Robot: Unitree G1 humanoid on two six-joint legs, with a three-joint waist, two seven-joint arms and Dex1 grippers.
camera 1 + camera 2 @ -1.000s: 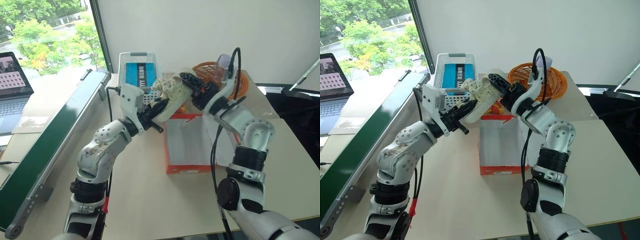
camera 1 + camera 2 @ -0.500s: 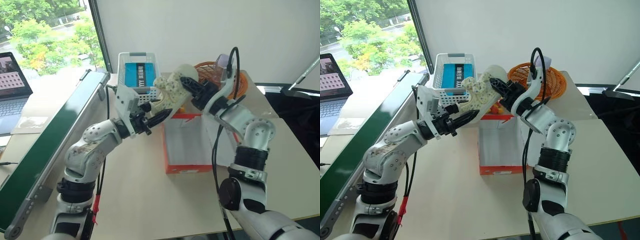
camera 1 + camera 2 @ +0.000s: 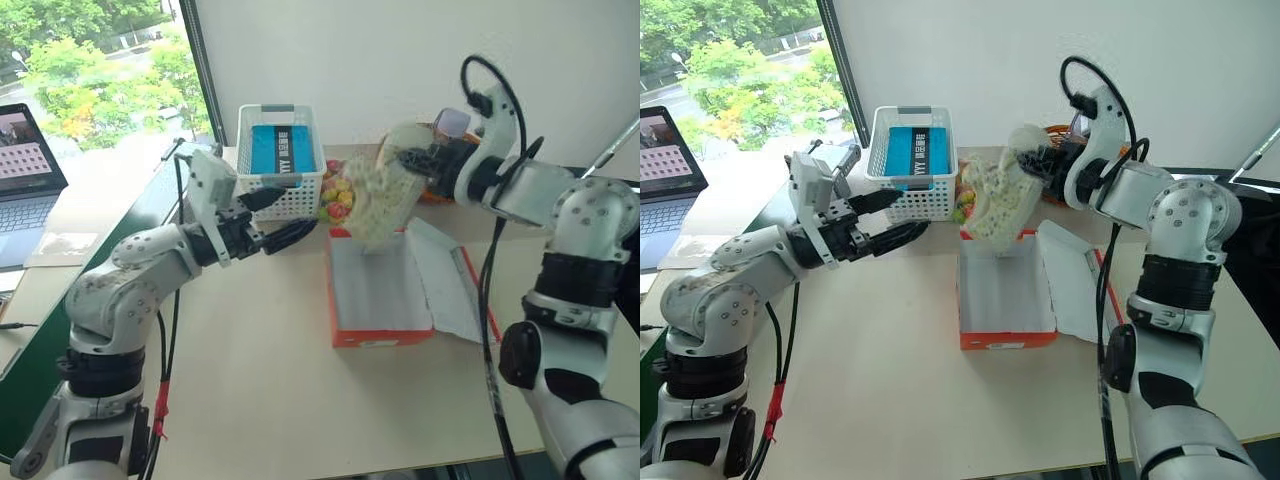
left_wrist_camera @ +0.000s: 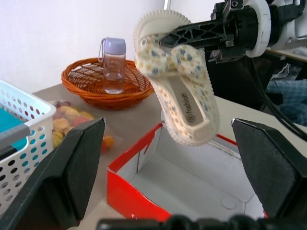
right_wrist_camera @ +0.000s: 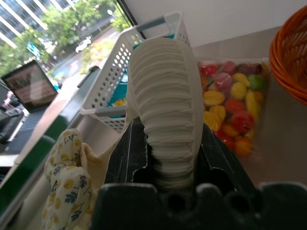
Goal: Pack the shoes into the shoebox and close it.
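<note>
Over the beige tabletop point(image 3: 890, 360), the right gripper point(image 3: 1032, 165) pinches a cream shoe point(image 3: 998, 197) above the open shoebox point(image 3: 1005, 295), while the left gripper point(image 3: 890, 220) is spread wide.

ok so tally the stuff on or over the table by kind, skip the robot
shoe: 1
shoebox: 1
white mesh basket: 1
orange wicker basket: 1
small bottle: 1
bag of candy: 1
total: 6
</note>
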